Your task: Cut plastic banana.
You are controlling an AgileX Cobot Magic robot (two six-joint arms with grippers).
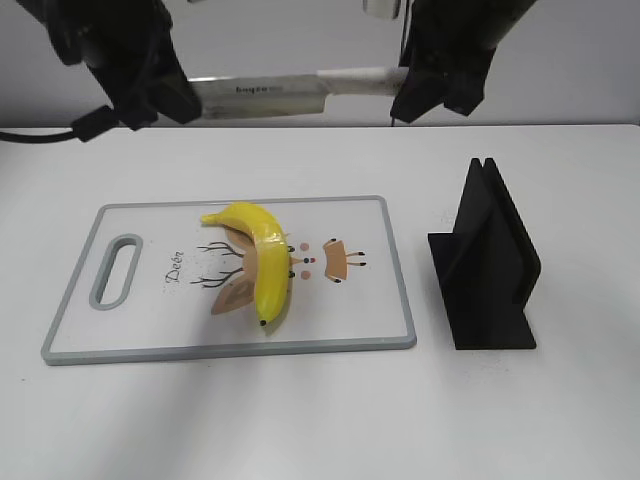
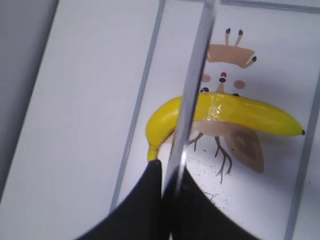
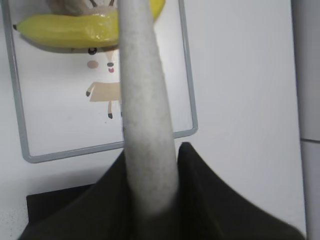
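In the exterior view, the plastic banana [image 1: 262,265] lay on the cutting board [image 1: 380,330], curved, glossy yellow, its dark tip toward the near edge. The board was flat and white with a grey rim, a handle slot at its left end and a deer drawing under the fruit. It rested on the white table [image 1: 300,420]. High above, a kitchen knife [image 1: 290,92] hung level between both arms: the left gripper [image 1: 170,100] held the steel blade end, the right gripper [image 1: 425,95] the pale handle. A black knife stand [image 1: 487,262], matte and slotted, stood to the right of the board, apart from it.

In the left wrist view, the jaws were clenched on the thin blade [image 2: 192,90], which ran edge-on across the banana [image 2: 250,115] far below. The banana looked light, hard and slick; a shiny band around its middle was probably the seam where the two halves join, so the cut likely belonged there. Being light and smooth, it could skid or roll under the edge.

In the right wrist view, the jaws were closed round the handle [image 3: 145,125], a rounded grey-white bar with a faintly grainy surface, which should give better purchase than the smooth blade. Beyond it showed the banana [image 3: 65,30] and the board's grey rim [image 3: 187,100]; a dark corner of the stand [image 3: 50,210] sat at lower left. The knife seemed rigid; the handle was the sensible place to bear down from.
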